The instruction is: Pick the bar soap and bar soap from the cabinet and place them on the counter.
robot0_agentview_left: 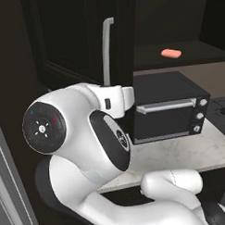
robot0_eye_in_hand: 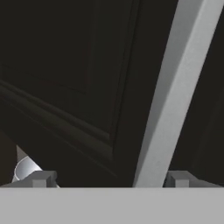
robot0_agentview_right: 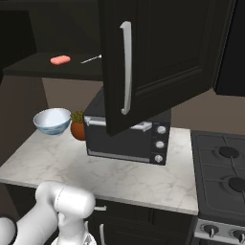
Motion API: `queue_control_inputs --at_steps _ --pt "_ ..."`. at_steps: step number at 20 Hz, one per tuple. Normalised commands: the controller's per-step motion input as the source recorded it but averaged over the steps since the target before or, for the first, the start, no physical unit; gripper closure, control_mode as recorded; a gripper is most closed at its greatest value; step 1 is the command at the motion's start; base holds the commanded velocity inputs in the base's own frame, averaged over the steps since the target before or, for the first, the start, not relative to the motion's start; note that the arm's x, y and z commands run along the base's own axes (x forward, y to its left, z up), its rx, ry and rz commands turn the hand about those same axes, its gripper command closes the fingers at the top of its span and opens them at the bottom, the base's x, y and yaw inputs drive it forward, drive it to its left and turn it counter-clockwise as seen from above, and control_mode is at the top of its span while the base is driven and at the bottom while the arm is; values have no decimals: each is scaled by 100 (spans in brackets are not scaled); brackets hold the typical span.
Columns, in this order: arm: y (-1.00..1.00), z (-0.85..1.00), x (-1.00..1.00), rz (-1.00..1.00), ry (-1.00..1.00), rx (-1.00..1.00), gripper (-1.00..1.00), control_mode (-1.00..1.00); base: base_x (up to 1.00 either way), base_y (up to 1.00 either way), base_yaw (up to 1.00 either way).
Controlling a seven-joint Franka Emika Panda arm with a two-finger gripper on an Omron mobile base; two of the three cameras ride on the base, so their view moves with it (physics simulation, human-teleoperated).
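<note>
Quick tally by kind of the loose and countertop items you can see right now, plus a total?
Bar soap: 2, on the open cabinet shelf
Spoon: 1, on that shelf beside one soap
Bowl: 1, on the counter
Potted plant: 1
Toaster oven: 1
Total: 6

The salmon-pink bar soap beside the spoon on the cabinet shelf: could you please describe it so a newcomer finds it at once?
Find the dark, near-black upper wall cabinet, its door swung open above the black toaster oven. On its shelf lies the small flat salmon-pink bar soap, beside a thin silver spoon; another pink bar soap lies there too.
</note>
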Motion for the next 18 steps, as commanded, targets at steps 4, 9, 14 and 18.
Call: queue_control_inputs --at_steps 4,9,14,18 --pt "1 0 -17 -7 0 0 -100 -100 0 0 0" --pt "0 0 -15 -13 0 0 -100 -100 0 0 0" --pt "0 0 -12 -13 0 0 -100 -100 0 0 0" --pt "10 0 -16 -6 0 0 -100 -100 0 0 0"
